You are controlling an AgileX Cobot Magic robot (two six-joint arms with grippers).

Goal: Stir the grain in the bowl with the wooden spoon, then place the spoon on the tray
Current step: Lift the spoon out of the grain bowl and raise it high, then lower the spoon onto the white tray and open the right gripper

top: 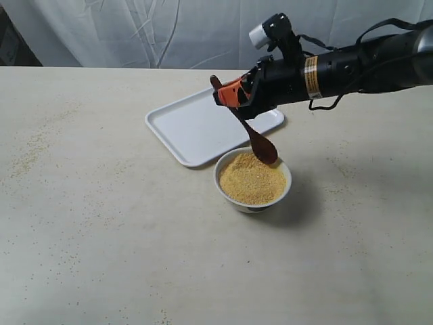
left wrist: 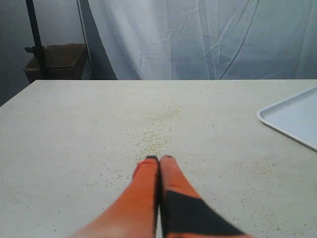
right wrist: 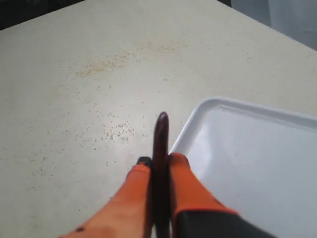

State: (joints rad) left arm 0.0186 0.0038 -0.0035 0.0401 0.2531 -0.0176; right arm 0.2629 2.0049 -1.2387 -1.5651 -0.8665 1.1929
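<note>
Worktop (top: 101, 237): beige, matte.
Curtain (top: 135, 34): white, creased, hanging behind the worktop.
Cardboard box (left wrist: 62, 59): brown, open-topped, beside a dark pole (left wrist: 33, 29).

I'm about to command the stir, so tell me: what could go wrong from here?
The grain fills the bowl almost to its rim, so stirring may spill more onto the table, already dotted with grains. The right pincer grips the wooden spoon only near its handle end; it might pivot or slip.
</note>
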